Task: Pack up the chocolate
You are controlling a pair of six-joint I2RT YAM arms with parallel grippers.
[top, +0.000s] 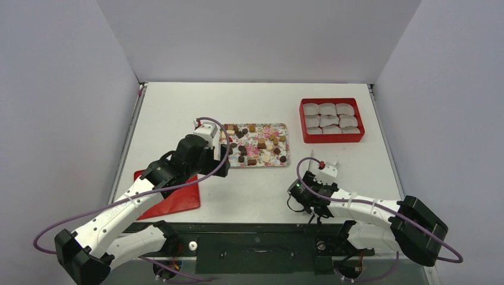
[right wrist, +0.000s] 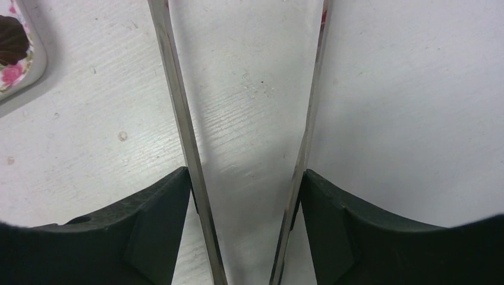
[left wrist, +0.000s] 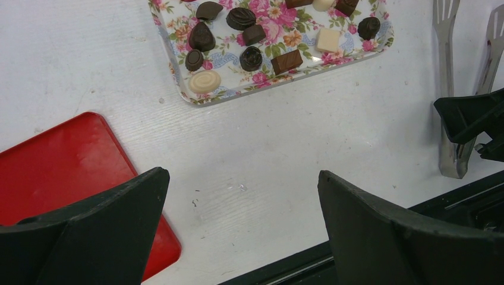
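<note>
Right pincer point(right wrist: 245, 175): you are clasping tongs point(right wrist: 178, 119), tips pointing ahead; chocolates point(left wrist: 251, 58) are lying forward-left on flowered tray point(left wrist: 172, 50). Left pincer point(left wrist: 242, 175): released, hovering nearer them.

Right wrist view: tongs point(right wrist: 178, 119) leave frame top and bottom; tips and hinge unseen. Tray point(right wrist: 37, 65) shows one corner only, one dark chocolate point(right wrist: 12, 38) cut by the left edge. Left wrist view: tray's far rows off the top edge; red board point(left wrist: 65, 160) partly behind the left gripper point(left wrist: 242, 173). Top view: board partly under the left arm; paper cups point(top: 328, 116) too small to tell contents.
</note>
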